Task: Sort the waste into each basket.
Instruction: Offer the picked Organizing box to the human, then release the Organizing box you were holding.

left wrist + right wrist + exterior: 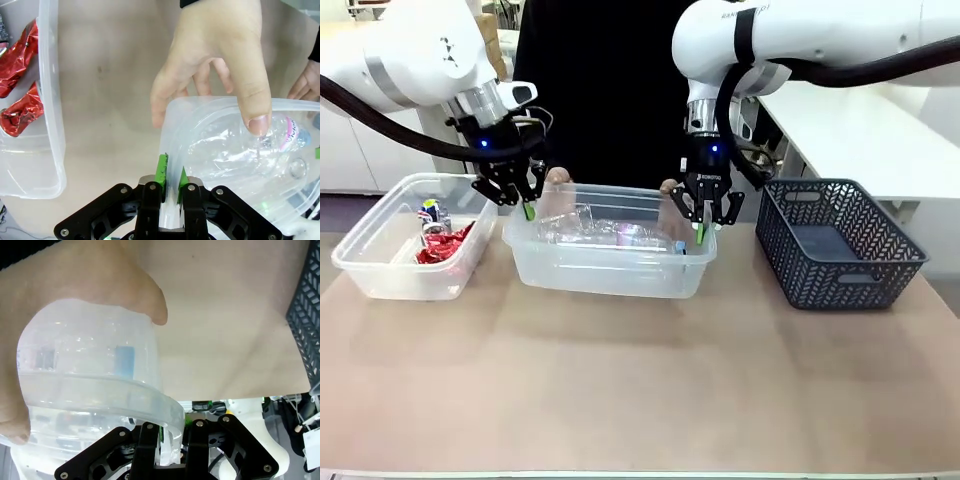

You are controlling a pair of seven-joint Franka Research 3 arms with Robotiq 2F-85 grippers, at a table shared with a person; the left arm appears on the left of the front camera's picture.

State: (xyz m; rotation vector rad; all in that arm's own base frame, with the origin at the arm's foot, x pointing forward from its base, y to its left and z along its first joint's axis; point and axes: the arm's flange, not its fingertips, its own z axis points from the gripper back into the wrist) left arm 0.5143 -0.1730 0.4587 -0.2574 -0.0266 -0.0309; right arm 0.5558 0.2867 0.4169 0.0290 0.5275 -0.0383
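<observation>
One clear basket sits at the table's far left; another is held up above the table. The left basket (380,262) (50,125) holds red foil wrappers (442,246) (17,112) and a small printed can (430,214). The middle basket (610,275) (200,107) (95,390) holds clear plastic bottles (590,232) (250,150). My left gripper (527,206) (171,179) is shut on its left rim, with a green pad on each side of the wall. On its right rim my right gripper (703,226) (172,440) is shut too. A person's hands (557,178) (215,65) (75,285) grip the far rim.
A dark blue-grey lattice basket (835,240) (306,325) stands to the right of the middle basket, close to my right arm. The near half of the tan table (640,390) is bare.
</observation>
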